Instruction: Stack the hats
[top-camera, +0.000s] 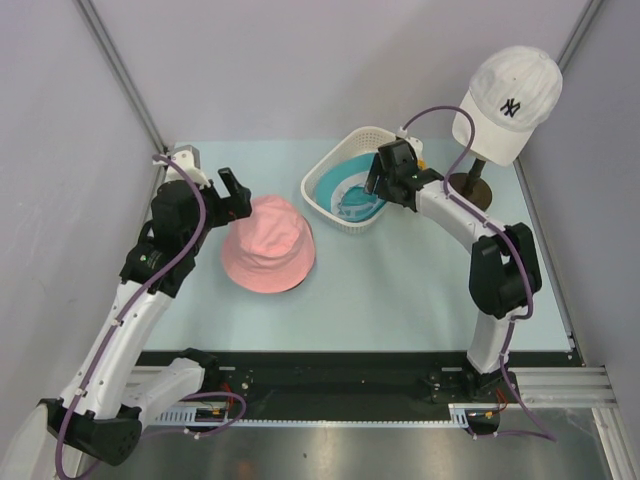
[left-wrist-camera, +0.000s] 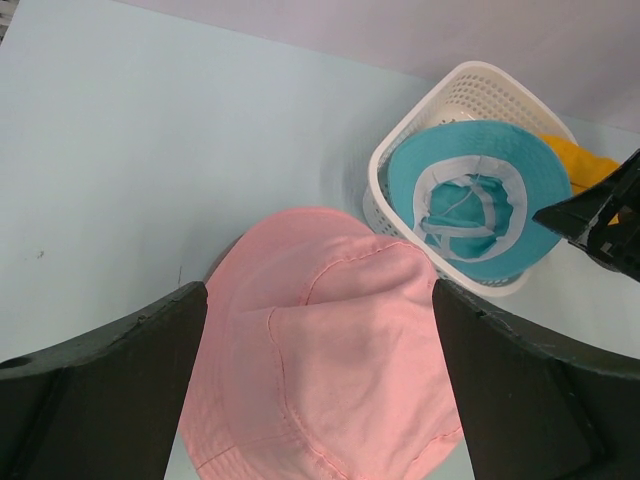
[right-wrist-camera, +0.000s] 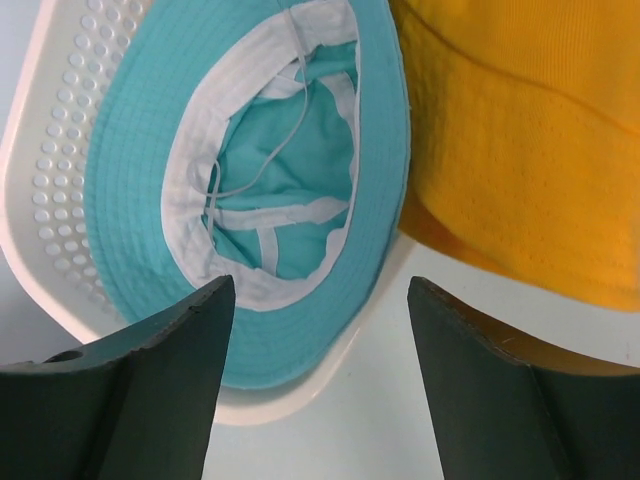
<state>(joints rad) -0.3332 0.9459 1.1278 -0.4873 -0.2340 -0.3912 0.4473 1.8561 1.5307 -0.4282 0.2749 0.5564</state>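
A pink hat (top-camera: 268, 255) sits crown-up on the pale surface (top-camera: 400, 290), left of centre. Farther back, a teal hat (top-camera: 347, 192) lies upside down in a white basket (top-camera: 312, 190), its white inner band and a thin loose cord showing. An orange hat (right-wrist-camera: 520, 130) rests against the teal brim on the side toward the right arm.

At the back right, a white cap (top-camera: 510, 95) perched on a dark stand (top-camera: 472, 185) carries a black "NY" logo on its front.

The left gripper (top-camera: 235, 195) hangs at the pink hat's far left edge, jaws spread wide and grasping nothing. In its wrist view the two dark fingers (left-wrist-camera: 110, 390) frame the pink crown from above.

The right gripper (top-camera: 378, 185) is poised over the basket's rim, jaws apart and released. The teal brim and the basket's edge lie between its fingers (right-wrist-camera: 130, 390). Whether either finger touches the fabric cannot be told.
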